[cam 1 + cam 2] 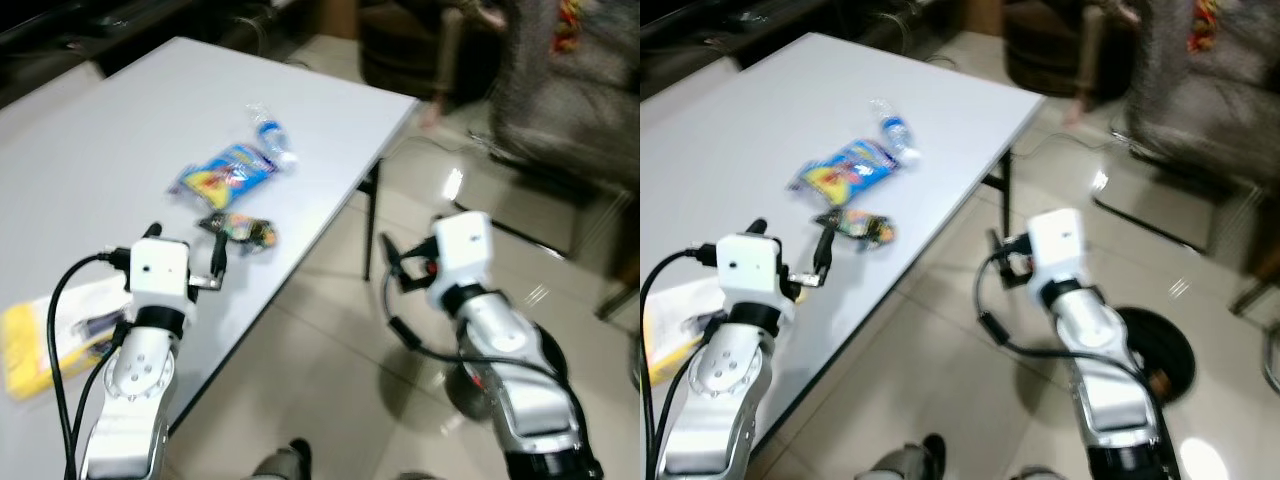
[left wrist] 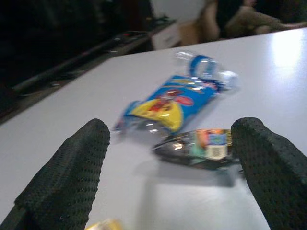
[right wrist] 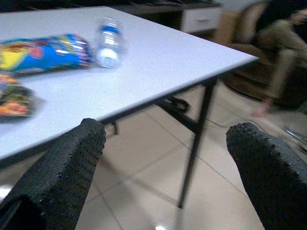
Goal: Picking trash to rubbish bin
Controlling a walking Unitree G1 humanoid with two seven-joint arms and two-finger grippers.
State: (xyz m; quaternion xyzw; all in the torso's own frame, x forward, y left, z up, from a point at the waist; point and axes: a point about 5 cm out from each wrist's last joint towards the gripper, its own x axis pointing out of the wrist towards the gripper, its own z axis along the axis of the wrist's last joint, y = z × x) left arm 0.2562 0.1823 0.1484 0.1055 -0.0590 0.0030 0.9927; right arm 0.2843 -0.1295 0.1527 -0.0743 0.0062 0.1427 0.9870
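The white tabletop [image 1: 120,120] runs from the far left toward the robot, with pale tiled floor [image 1: 330,390] to its right. A seated person [image 1: 560,80] is blurred at the far right, beyond the table's corner. On the floor by the right arm lies a round dark base [image 1: 1160,360] of something that cannot be made out.

The trash lies on the tabletop in a loose group. The blue and yellow snack bag [image 1: 222,175] sits in the middle, and a crushed clear plastic bottle [image 1: 270,135] with a blue label touches its far end. A small dark wrapper [image 1: 240,230] lies just beside the bag on the near side. Well apart, at the near left edge, rests a yellow packet [image 1: 30,345].

The left gripper [image 1: 185,255] hovers over the tabletop just short of the dark wrapper, its jaws spread wide and holding nothing; in the left wrist view the wrapper sits between the two fingers [image 2: 67,177]. The right gripper [image 1: 400,260] hangs over the floor beside the table's edge, its jaws likewise parted and empty.
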